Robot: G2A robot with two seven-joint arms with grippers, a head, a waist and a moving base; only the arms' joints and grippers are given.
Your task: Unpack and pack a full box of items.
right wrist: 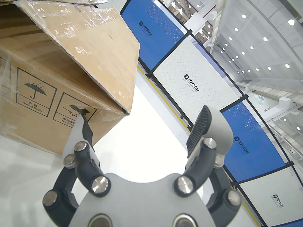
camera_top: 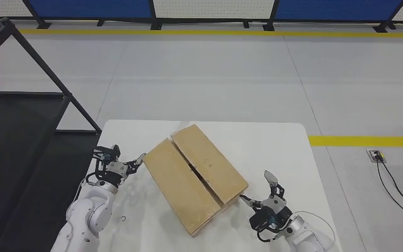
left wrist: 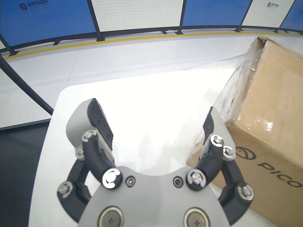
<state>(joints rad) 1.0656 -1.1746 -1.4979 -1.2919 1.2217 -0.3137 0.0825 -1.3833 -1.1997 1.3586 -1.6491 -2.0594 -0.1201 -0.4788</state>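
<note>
1. Overhead, in the top view, the cardboard box (camera_top: 195, 179) lay diagonally at the middle of the white table (camera_top: 277, 142). Its long axis ran from 11 o'clock to 5 o'clock, and its two top flaps were folded down to meet along a central seam. The left gripper (camera_top: 137, 162) stood at the box's 9 o'clock, just beside a corner, with its fingers spread and holding nothing. The right gripper (camera_top: 257, 189) stood at the box's 4 o'clock, near the end corner, also spread wide and empty.
2. Left wrist view: the left gripper (left wrist: 152, 107) was wide open over bare table (left wrist: 142, 90). The box (left wrist: 267, 109), partly covered in clear film (left wrist: 239, 81), stood just beside one finger; whether they touched could not be told.
3. Right wrist view: the right gripper (right wrist: 142, 113) was wide open and grasped nothing. One finger sat close against the printed side wall of the box (right wrist: 71, 55). A top flap stood slightly lifted at that corner, above the table (right wrist: 132, 147).
</note>
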